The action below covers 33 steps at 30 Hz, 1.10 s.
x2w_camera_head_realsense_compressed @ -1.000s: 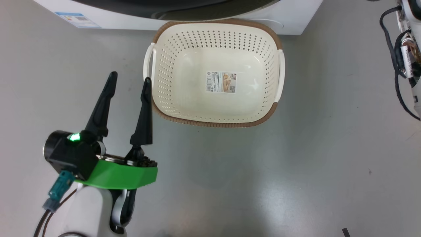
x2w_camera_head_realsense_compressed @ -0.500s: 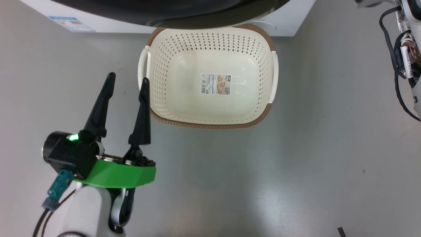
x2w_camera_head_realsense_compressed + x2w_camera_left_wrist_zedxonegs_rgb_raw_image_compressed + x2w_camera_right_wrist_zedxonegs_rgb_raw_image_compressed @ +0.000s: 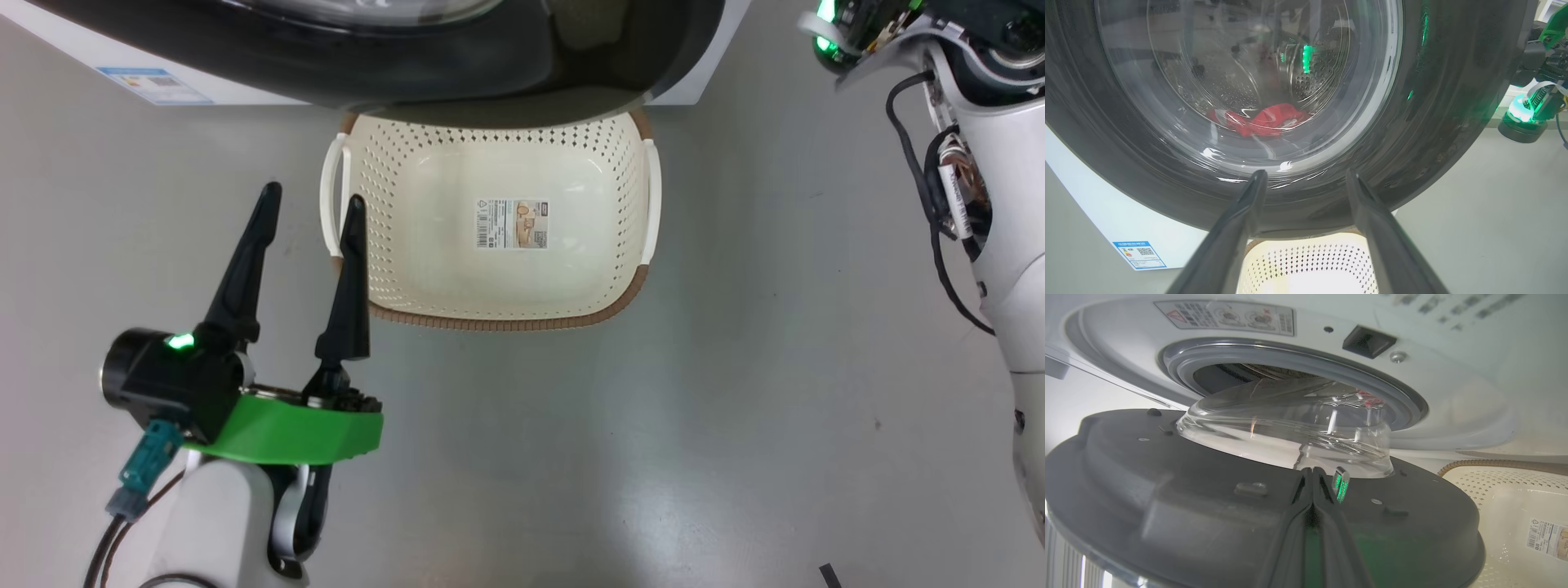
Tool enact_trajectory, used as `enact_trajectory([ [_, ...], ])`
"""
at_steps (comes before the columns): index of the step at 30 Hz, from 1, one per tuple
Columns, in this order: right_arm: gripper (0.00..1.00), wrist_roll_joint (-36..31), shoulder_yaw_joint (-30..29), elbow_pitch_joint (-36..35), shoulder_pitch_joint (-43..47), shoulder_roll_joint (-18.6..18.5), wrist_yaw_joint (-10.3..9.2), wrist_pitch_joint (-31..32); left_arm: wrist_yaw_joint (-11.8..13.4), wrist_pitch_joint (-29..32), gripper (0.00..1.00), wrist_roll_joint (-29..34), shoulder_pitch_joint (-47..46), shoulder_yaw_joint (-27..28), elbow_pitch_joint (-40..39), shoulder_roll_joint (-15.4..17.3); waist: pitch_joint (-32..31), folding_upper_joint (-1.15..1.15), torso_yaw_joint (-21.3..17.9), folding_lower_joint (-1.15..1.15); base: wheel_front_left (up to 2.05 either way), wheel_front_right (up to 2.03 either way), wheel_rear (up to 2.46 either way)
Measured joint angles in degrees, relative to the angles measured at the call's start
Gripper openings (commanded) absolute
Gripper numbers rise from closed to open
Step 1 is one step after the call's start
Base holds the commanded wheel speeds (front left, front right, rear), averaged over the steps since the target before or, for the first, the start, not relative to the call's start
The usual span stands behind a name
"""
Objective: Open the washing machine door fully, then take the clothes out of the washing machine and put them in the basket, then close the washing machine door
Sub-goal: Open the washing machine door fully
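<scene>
We see the left claw (image 3: 312,196) at lower left, fingers apart and holding nothing, above a smooth grey floor (image 3: 735,367) (glossy, faintly reflective). Just right of it, the empty basket (image 3: 490,317) sits on that floor before the white washer (image 3: 1094,220). The door (image 3: 506,82) stands ajar over the basket's far rim, and red clothes (image 3: 1261,120) lie in the drum. The right claw (image 3: 1312,473), fingers pressed together, points along the door's inner face.

Smooth grey floor (image 3: 735,367) all around, glossy with a pale sheen near the bottom. A short dark strip (image 3: 829,574) lies at the lower right edge, a tiny dark speck (image 3: 878,425) above it.
</scene>
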Motion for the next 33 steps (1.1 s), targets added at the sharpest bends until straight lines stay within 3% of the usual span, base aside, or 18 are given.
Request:
enact_trajectory([
  [8,0.00,0.22,0.19,-0.52,2.17,0.89,0.00,2.90,-0.01,0.00,1.00,0.01,0.01,0.71,0.60,0.00,-1.07,0.00,-0.71,0.00,0.00,0.00,0.00],
  [19,0.00,-0.38,-0.90,-3.02,4.27,2.12,0.00,1.41,-0.09,0.00,1.00,0.01,0.00,1.04,0.52,0.01,-1.30,0.00,-1.65,0.00,0.00,0.00,0.00],
  [20,0.11,-0.69,-1.07,-3.10,4.32,2.32,0.00,0.52,-0.10,0.00,1.00,0.01,0.00,1.04,0.52,0.00,-1.31,0.00,-1.68,0.00,0.00,0.00,0.00],
  [21,0.81,-1.09,-1.35,-3.27,4.35,2.45,0.00,-0.62,-0.11,0.00,1.00,0.01,0.00,1.05,0.52,0.00,-1.32,0.00,-1.71,0.00,0.00,0.00,0.00],
  [22,1.00,-1.57,-1.74,-3.44,4.36,2.61,0.00,-2.07,-0.20,0.00,1.00,0.01,0.00,1.05,0.52,0.00,-1.34,0.00,-1.74,0.00,0.00,0.00,0.00],
  [28,1.00,-5.94,-2.77,-6.66,6.48,2.64,0.00,-11.13,-0.49,0.00,1.00,0.01,0.00,1.33,0.63,0.01,-1.58,0.00,-1.90,0.00,0.00,0.00,0.00],
  [33,1.00,-12.11,0.40,-12.50,9.61,0.36,0.00,-18.83,-0.51,0.00,1.00,0.02,0.00,1.46,0.74,0.01,-2.17,0.00,-2.15,0.00,0.00,0.00,0.00],
])
